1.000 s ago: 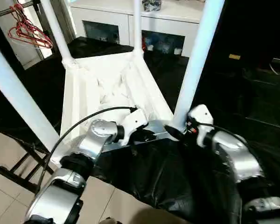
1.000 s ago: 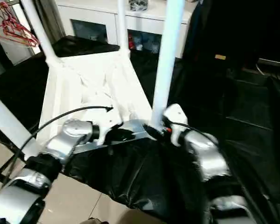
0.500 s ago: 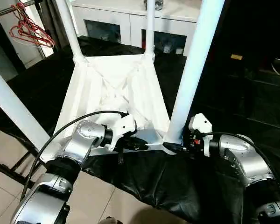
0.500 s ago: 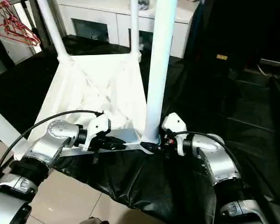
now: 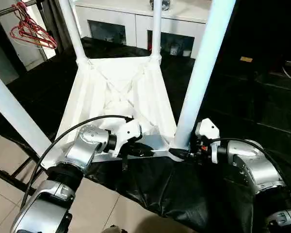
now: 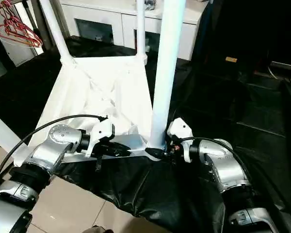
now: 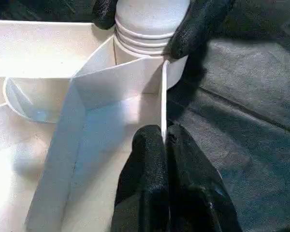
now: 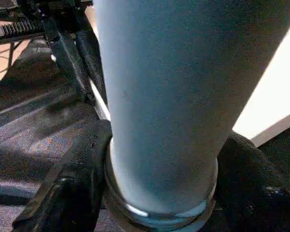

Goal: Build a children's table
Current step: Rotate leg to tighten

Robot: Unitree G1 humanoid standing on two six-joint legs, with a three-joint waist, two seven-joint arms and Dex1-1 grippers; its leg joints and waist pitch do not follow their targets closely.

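Four legs: all four white tubular legs stand upright from the corner sockets of the children's table (image 5: 121, 92), which lies upside down with its ribbed underside facing up.
Table position: the rectangular top rests on a black cloth (image 5: 184, 194) directly in front of the robot, its near rim between the two forearms.
Near right leg: this leg (image 5: 199, 77) rises from the near right corner; its ribbed, flared end sits in the round socket (image 7: 150, 53), though whether it is pressed fully home cannot be judged from these views.
Near left leg: a thick white leg (image 5: 14, 111) crosses the left edge of the head view.
Far legs: two thinner-looking legs (image 5: 156, 26) stand at the far corners, toward the white cabinet (image 5: 136, 19).
Left gripper: the left gripper (image 7: 164, 145) has its two black fingers pinched on the thin near rim of the table top, close to the near right corner.
Right gripper: the right gripper (image 8: 159, 174) wraps its fingers (image 8: 77, 179) around the base of the near right leg, one finger on each side, at the socket.
Done: every leg appears to be in place.
Left: likely only seating this last leg firmly, then turning the table onto its feet.
Surroundings: red hangers (image 5: 31, 31) hang on a rack at the far left.
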